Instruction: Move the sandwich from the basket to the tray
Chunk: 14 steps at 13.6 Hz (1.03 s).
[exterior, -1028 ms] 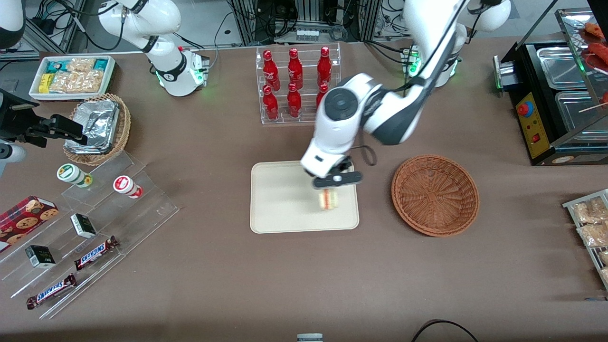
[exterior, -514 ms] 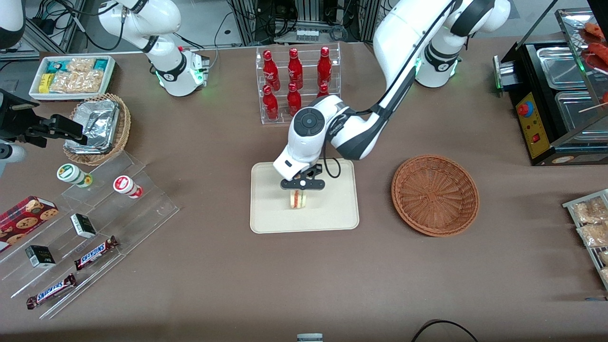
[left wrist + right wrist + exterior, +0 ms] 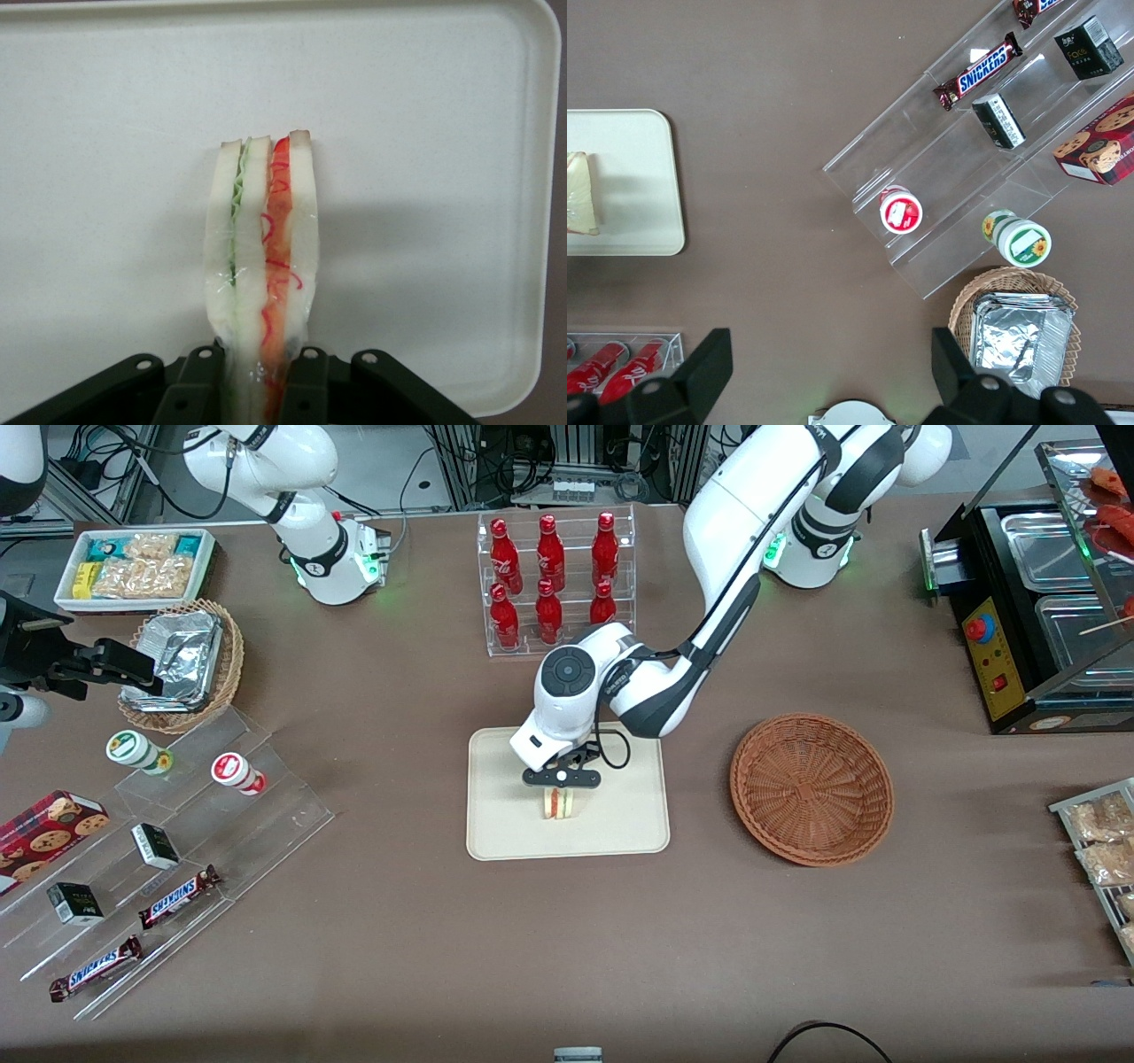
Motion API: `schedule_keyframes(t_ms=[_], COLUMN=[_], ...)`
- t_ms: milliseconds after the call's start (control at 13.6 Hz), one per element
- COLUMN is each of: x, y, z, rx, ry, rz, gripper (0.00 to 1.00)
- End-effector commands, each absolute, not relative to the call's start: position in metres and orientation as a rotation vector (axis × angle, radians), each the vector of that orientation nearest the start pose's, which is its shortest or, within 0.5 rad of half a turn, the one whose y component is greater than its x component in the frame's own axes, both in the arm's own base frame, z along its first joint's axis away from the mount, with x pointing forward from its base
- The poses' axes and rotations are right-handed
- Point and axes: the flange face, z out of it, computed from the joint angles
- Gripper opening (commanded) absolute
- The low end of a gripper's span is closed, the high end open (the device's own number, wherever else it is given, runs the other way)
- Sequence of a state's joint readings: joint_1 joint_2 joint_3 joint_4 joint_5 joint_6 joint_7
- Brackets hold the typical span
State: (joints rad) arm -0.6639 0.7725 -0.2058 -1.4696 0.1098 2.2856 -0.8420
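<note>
So the cream tray point(image 3: 505, 815) sits mid-table, with the brown wicker basket point(image 3: 811, 788) just beside it toward the working arm's end, nothing in it. The rack of red bottles point(image 3: 554, 584) stands farther from the front camera than the tray. The gripper point(image 3: 561, 778) is low over the tray, fingers point(image 3: 197, 390) pinched tight on the sandwich point(image 3: 560, 803), which stands on edge right at the tray surface, green and red filling stripes showing between the bread slices.
</note>
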Motion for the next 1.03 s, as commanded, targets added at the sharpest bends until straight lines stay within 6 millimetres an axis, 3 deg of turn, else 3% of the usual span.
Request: schedule_keyframes(t_ms=[0, 73, 147, 220, 367, 661, 954], x=[0.492, 0.492, 0.493, 0.493, 0.496, 0.497, 0.522], y=[-0.543, -0.543, -0.542, -0.542, -0.541, -0.522, -0.466], z=[0.233, 0.233, 0.237, 0.242, 0.255, 0.353, 0.441], rx=[-3.218, -3.219, -3.222, -3.225, -3.229, -3.208, -3.220], ry=[0.082, 0.080, 0.078, 0.075, 0.026, -0.039, -0.239], rz=[-0.027, -0.026, -0.032, -0.037, -0.055, -0.077, -0.109], gripper=[0.11, 0.25, 0.82, 1.00, 1.00, 1.00, 1.00])
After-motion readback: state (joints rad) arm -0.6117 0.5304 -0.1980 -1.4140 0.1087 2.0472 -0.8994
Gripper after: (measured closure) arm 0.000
